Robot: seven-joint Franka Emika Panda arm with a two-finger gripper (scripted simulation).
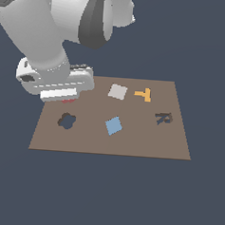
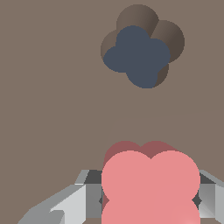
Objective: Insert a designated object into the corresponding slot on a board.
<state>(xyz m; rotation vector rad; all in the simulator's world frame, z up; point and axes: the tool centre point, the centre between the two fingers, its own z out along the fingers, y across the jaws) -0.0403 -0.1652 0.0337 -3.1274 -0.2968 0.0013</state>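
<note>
The claw (image 2: pixel 150 199) is clamped on the pink block (image 2: pixel 150 183), low in the wrist frame; lowered with its lobes misaligned, it could jam on the clover slot's (image 2: pixel 142 52) rim.

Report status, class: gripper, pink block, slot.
Gripper astride pink-red block; grasp unconfirmed. Block on the board, not in clover slot. Nothing between them.

One flat brown rectangular board (image 1: pixel 145 140) carries two dark cut-outs, a clover-like lobed slot (image 1: pixel 66 121) and an R-shaped one (image 1: pixel 163 118), plus three flat pieces: one pale grey square (image 1: pixel 117 91), one blue square tile (image 1: pixel 113 126), one orange T (image 1: pixel 143 94); one pink-red lobed block (image 2: pixel 148 183)
</note>
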